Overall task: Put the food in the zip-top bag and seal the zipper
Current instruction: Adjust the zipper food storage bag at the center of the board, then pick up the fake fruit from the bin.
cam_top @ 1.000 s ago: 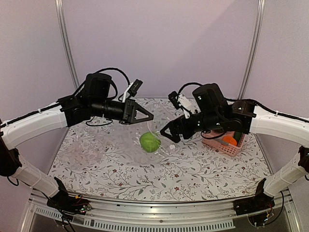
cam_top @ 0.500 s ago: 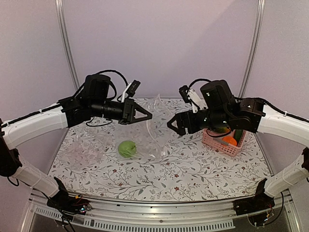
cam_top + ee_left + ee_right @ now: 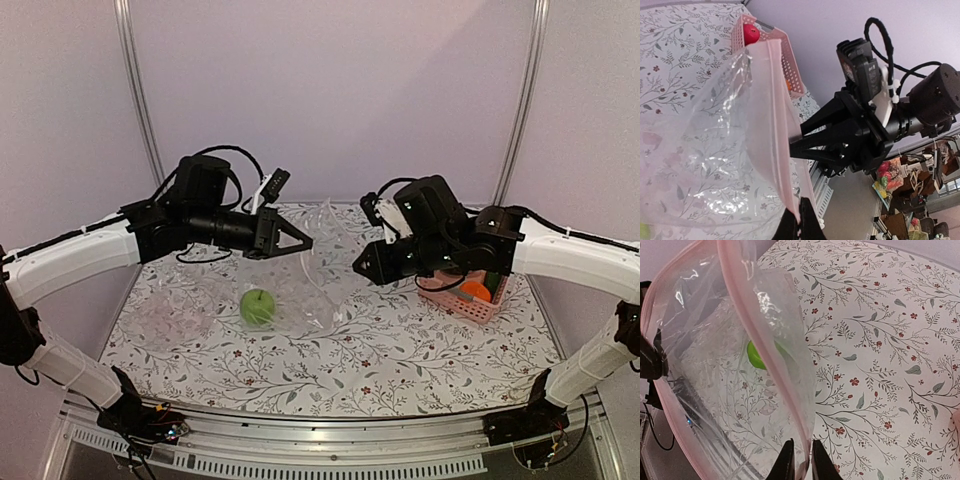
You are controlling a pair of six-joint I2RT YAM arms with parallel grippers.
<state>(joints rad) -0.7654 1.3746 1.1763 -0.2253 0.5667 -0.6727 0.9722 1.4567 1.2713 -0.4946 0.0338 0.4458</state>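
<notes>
Left gripper (image 3: 304,243) and right gripper (image 3: 361,268) are each clamped on the zip-top bag (image 3: 715,150) rim, mouth spread open at frame centre. 1 green apple (image 3: 257,306) appears inside, lower left. Orange (image 3: 476,291) sits in pink basket (image 3: 455,305), frame right — right arm nearer.

Right tool (image 3: 799,460) on the zipper (image 3: 772,340) (green apple (image 3: 755,357) beyond the clear bag (image 3: 715,390))

Stretched between the pinching jaws of the left gripper (image 3: 308,243) and right gripper (image 3: 357,267), the open mouth of the zip-top bag (image 3: 320,272) leaves a clear gap between them, with the green apple (image 3: 257,305) low beneath the left jaws and the pink basket (image 3: 472,303) behind the right jaws.
</notes>
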